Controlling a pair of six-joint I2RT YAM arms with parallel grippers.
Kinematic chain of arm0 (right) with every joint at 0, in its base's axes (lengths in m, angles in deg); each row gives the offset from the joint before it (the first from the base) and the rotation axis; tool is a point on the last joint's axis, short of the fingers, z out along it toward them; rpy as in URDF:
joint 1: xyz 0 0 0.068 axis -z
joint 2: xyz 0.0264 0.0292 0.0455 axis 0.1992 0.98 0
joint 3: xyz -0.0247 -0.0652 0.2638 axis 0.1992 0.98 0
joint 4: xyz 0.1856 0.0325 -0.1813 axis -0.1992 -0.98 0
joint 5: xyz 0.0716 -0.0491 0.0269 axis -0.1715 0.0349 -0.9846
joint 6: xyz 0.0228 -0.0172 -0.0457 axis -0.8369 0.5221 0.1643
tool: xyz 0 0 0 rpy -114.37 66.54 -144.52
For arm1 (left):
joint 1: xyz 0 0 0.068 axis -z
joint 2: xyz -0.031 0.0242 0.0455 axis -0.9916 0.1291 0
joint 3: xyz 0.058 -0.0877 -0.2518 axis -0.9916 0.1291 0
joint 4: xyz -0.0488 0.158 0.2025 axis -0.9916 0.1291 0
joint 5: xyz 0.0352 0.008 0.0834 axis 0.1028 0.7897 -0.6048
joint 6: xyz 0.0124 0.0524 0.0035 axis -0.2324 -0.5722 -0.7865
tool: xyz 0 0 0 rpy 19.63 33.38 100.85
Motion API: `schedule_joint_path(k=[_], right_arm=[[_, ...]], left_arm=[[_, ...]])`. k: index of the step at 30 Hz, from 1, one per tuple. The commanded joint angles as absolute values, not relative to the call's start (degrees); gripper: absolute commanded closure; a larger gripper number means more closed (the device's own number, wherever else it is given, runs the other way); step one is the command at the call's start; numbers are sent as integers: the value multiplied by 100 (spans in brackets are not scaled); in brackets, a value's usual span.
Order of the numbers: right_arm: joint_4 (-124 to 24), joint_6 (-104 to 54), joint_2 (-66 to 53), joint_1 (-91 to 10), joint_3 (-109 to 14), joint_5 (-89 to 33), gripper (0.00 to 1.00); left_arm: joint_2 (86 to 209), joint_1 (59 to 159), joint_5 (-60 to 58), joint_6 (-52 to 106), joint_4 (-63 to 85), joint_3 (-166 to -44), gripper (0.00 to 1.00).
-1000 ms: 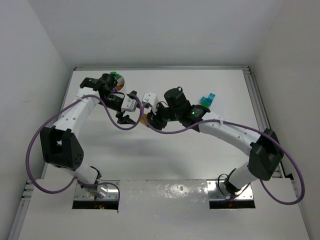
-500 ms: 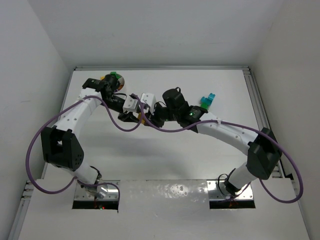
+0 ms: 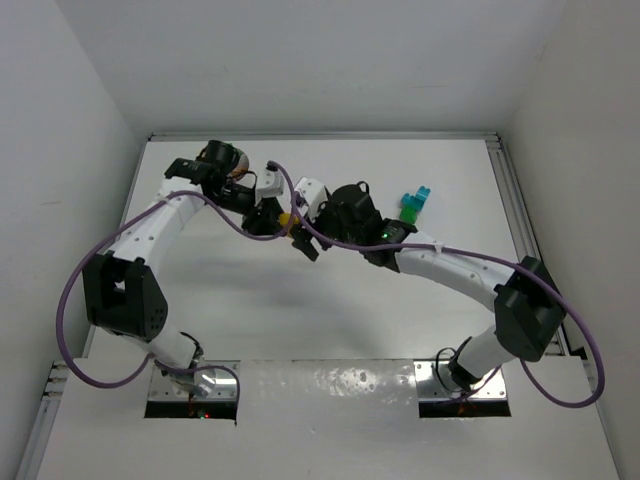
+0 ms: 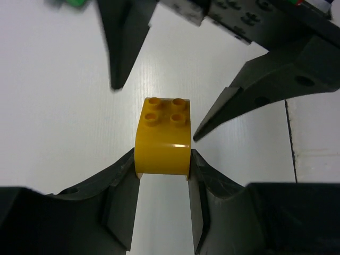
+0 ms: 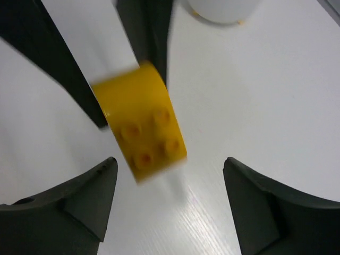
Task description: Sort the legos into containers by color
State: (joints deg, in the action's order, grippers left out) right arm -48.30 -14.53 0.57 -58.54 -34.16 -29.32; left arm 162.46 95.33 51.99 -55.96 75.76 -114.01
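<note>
A yellow lego (image 4: 162, 138) with four studs and a rounded side is pinched between the fingers of my left gripper (image 4: 162, 159), well above the table. My right gripper (image 5: 170, 164) stands open around the same yellow lego (image 5: 141, 127), its fingers (image 5: 79, 196) apart from it on both sides. From above, the two grippers meet nose to nose at the yellow lego (image 3: 285, 217), left gripper (image 3: 270, 214) on its left, right gripper (image 3: 298, 233) on its right. The white bowl (image 5: 223, 9) stands just beyond; the left arm hides most of it from above.
A teal lego (image 3: 421, 194) and a green lego (image 3: 409, 209) lie together at the back right of the table. A green scrap (image 4: 74, 2) shows at the left wrist view's top edge. Purple cables loop off both arms. White walls enclose the table.
The left gripper closed on the yellow lego while the right one still held it. The right gripper has now opened and let go. Both grippers shifted toward the back.
</note>
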Motion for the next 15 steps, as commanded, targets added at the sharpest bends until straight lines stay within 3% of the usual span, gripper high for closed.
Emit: schedule_joint_path(k=[1,8,15], right_arm=[[-4558,-1991,-152,-5860,-3113,-1614,20],[-4304,-2509,-468,-5772,-2734,-928,14],[-4163,-2720,-600,-5772,-2488,-804,15]], left_arm=[[16073,9130,5235,-3373,6292,-11335,100],[16099,8478,4374,-1797,4596,-11344,100],[16371,7214,2234,533,2713,-11755,100]])
